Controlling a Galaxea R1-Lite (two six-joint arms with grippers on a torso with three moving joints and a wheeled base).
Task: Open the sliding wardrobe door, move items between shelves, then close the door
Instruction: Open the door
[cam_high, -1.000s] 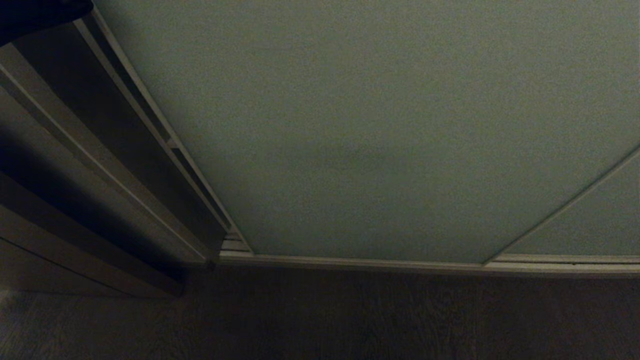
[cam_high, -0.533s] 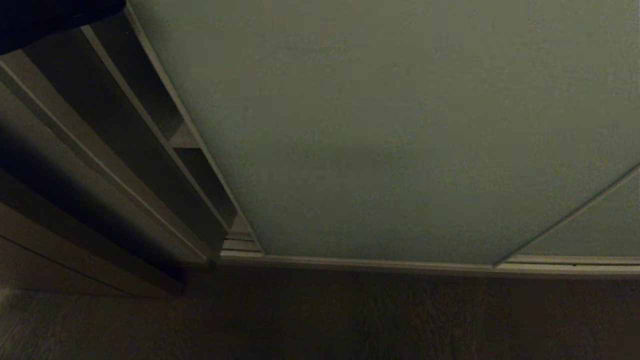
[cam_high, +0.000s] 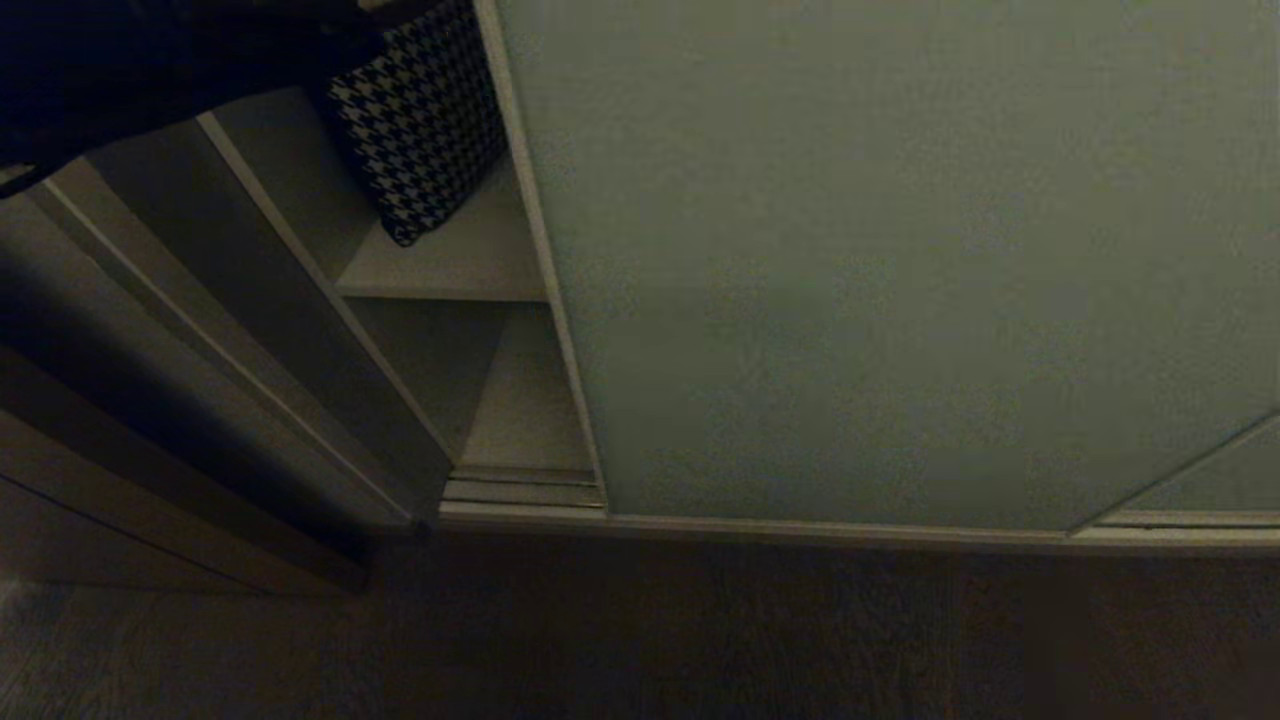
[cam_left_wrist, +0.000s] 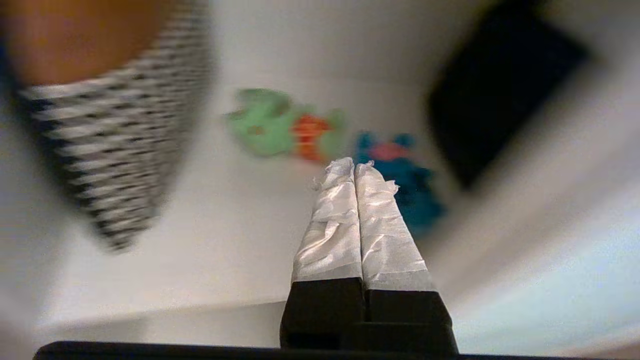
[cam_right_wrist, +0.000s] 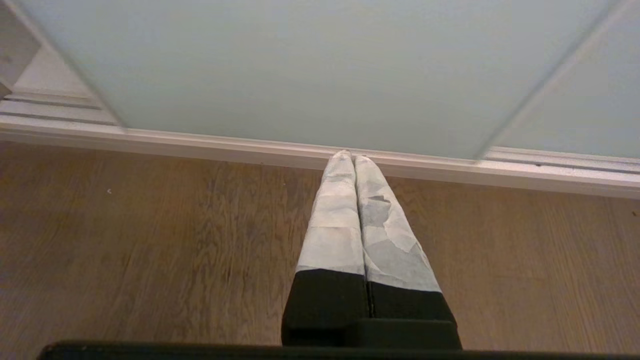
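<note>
The sliding wardrobe door (cam_high: 900, 260), a pale grey-green panel, stands partly open, its left edge past a gap that shows the shelves. My left arm (cam_high: 150, 60) reaches in as a dark shape at the top left. In the left wrist view, my left gripper (cam_left_wrist: 354, 167) is shut and empty above the white shelf (cam_left_wrist: 225, 240). It points toward the items: a green plush toy (cam_left_wrist: 265, 122) with red shorts and a teal-blue one (cam_left_wrist: 407, 182) with a pink tuft, partly behind the fingertips. My right gripper (cam_right_wrist: 354, 159) hangs shut over the floor, before the door (cam_right_wrist: 300, 70).
A black-and-white houndstooth cushion (cam_high: 420, 130) leans on the upper shelf (cam_high: 450, 265) by the door's edge; it also shows close by (cam_left_wrist: 115, 150). A big black bag (cam_left_wrist: 500, 85) sits to the right of the toys. A pale frame (cam_high: 200, 380) bounds the opening; wooden floor (cam_right_wrist: 125, 240) lies below.
The door has slid to the right, widening the gap and uncovering the cushion and shelves. My left arm's dark shape has spread further right along the top edge.
</note>
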